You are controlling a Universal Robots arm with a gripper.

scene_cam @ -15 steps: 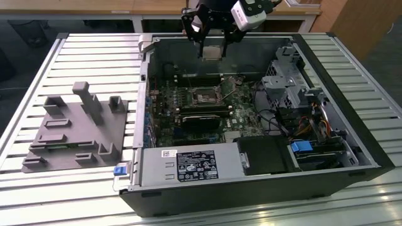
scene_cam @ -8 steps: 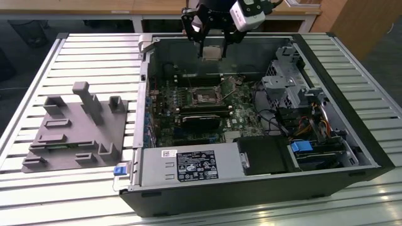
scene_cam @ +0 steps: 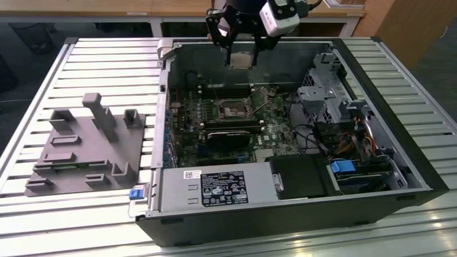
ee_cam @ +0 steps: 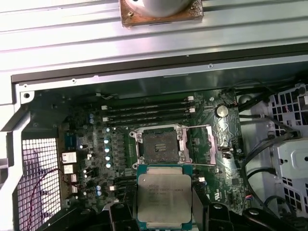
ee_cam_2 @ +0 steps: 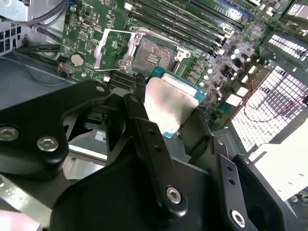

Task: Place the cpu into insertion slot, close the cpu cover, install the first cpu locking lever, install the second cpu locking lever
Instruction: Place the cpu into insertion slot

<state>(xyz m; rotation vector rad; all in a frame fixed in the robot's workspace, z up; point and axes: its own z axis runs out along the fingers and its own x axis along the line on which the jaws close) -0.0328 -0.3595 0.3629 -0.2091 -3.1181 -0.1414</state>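
Above the one open square silver-framed insertion slot (ee_cam: 159, 146), the black two-finger gripper (scene_cam: 241, 58) holds one flat silver-grey square cpu (ee_cam: 164, 197), fingers clamped on its edges.

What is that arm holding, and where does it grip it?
The cpu, pinched by two opposite edges between the jaws.
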